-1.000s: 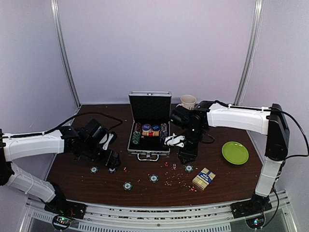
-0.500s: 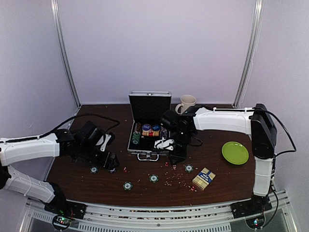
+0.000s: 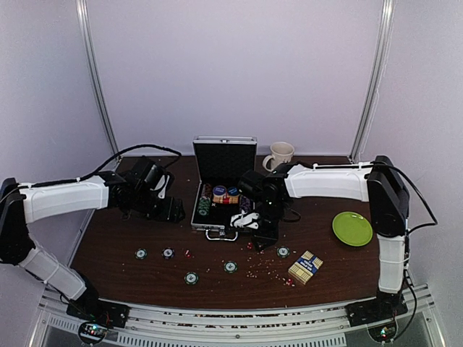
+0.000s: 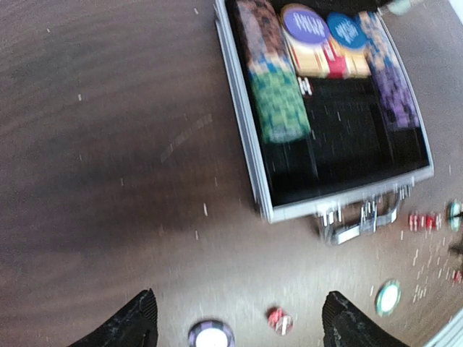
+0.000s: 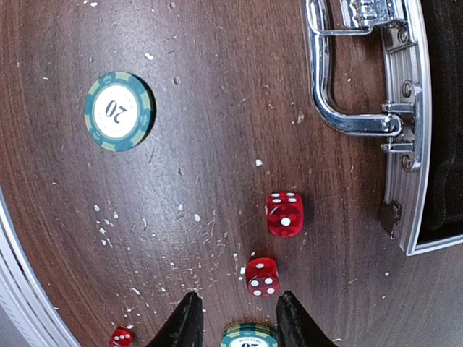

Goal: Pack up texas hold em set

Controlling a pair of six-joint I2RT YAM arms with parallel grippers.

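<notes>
The silver case (image 3: 223, 225) stands open at mid-table, rows of chips in its black lining; it also shows in the left wrist view (image 4: 242, 144). My left gripper (image 3: 176, 210) hovers open and empty just left of the case. Below it lie a purple-edged chip (image 4: 211, 335) and a red die (image 4: 277, 319). My right gripper (image 3: 265, 238) is open and empty off the case's front right corner. Two red dice (image 5: 284, 213) lie ahead of its fingers (image 5: 187, 318), and a green chip (image 5: 249, 336) lies on the table between them. The blue-and-tan card box (image 3: 305, 267) lies near right.
Loose chips lie on the table at the near left (image 3: 141, 254), the near middle (image 3: 191, 277) and right of that (image 3: 230, 267). A green plate (image 3: 352, 228) sits at the right. A cream mug (image 3: 281, 153) stands behind the case. White specks litter the wood.
My left gripper has risen from the near-left chips and swung back toward the case's left side, uncovering a chip. My right gripper has shifted left, toward the case's front.
</notes>
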